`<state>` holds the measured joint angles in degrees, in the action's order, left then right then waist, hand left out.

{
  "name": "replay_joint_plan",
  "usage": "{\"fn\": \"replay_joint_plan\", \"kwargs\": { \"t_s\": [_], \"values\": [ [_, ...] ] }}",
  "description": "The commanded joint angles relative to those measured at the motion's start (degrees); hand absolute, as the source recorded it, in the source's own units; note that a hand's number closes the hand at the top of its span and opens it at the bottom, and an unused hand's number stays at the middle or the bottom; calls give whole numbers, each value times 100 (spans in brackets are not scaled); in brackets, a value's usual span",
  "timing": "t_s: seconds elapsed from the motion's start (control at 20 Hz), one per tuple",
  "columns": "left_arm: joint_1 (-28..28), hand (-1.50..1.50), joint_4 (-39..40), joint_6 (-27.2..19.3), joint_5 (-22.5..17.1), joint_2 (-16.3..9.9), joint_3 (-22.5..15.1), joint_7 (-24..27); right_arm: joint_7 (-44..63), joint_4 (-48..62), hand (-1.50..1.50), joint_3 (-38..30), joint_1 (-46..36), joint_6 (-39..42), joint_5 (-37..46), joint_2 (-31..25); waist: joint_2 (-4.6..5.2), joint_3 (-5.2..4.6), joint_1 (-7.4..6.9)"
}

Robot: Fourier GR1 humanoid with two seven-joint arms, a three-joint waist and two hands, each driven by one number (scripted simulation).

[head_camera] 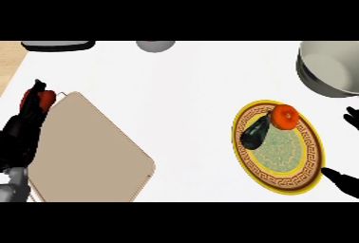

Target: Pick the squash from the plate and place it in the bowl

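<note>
The squash [256,131] lies on the plate [280,182], bowl [329,71] behind.

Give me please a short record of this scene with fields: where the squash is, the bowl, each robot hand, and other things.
squash: dark squash lying on the plate, touching an orange vegetable
bowl: grey bowl at far right, beyond the plate
right robot hand: open, beside the plate's right edge, holding nothing
left robot hand: at left edge, fingers unclear, near a red object
other: tan board at left
task state: squash not yet picked

White desk [182,80] fills the view, evenly lit. A strip of light wood floor [10,59] borders its far left corner.
</note>
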<state>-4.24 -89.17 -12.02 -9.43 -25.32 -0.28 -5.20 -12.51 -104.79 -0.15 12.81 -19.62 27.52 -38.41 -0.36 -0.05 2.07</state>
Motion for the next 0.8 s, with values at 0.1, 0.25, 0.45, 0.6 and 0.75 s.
{"fn": "replay_joint_plan", "kwargs": {
  "t_s": [0.1, 0.25, 0.45, 0.6, 0.75],
  "values": [
    [-710, 0, 563, 114, 224, 300, -23, -29, 968, -1030, -150, -403, 300, 431, 399, 122, 33, 1, -137],
    [-51, 0, 123, 157, 222, 374, -14, 91, 1479, -1532, -150, -475, 239, 1014, 631, -95, 26, 1, -187],
    [-345, 0, 78, 253, 215, 249, 59, -146, 2964, -1949, -150, -254, -930, 2074, 769, -381, 32, -3, -246],
    [-442, 0, -115, 134, 259, 278, 26, -437, 3330, -1523, -150, 46, -1269, 2744, 918, -686, 34, -3, -304],
    [-603, 0, 492, 159, 398, 431, -13, 34, 3609, -942, -150, 295, -1863, 3432, 908, -922, 74, -8, -322]
  ]
}}
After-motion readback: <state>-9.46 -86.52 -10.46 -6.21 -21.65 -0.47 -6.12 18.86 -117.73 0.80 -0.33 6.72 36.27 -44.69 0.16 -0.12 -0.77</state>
